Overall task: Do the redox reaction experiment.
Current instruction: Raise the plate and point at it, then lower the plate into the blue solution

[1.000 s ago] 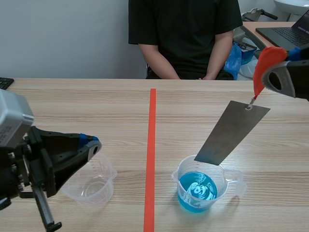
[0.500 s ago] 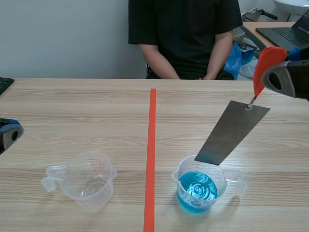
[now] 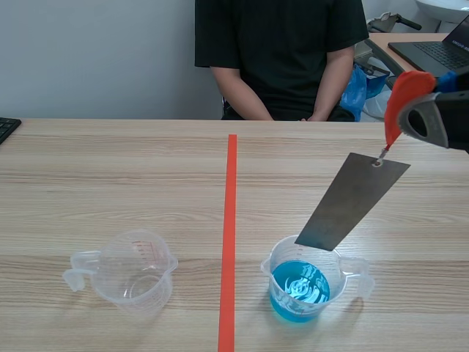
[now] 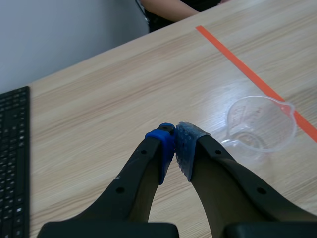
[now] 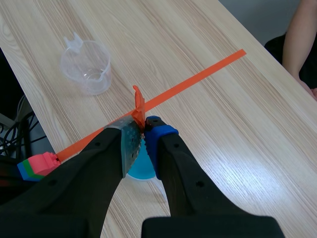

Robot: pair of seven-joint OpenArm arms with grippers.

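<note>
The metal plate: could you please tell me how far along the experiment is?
Done: the blue liquid sits in the right cup, and the left cup is empty. In hand: the right jaws are shut on the orange clip, with the plate hanging tilted, its lower end at that cup's rim. Left: dipping the plate into the liquid.

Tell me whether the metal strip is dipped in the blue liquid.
Out. The metal strip hangs from the right end effector, its lower edge at the cup's rim, above the blue liquid.
</note>
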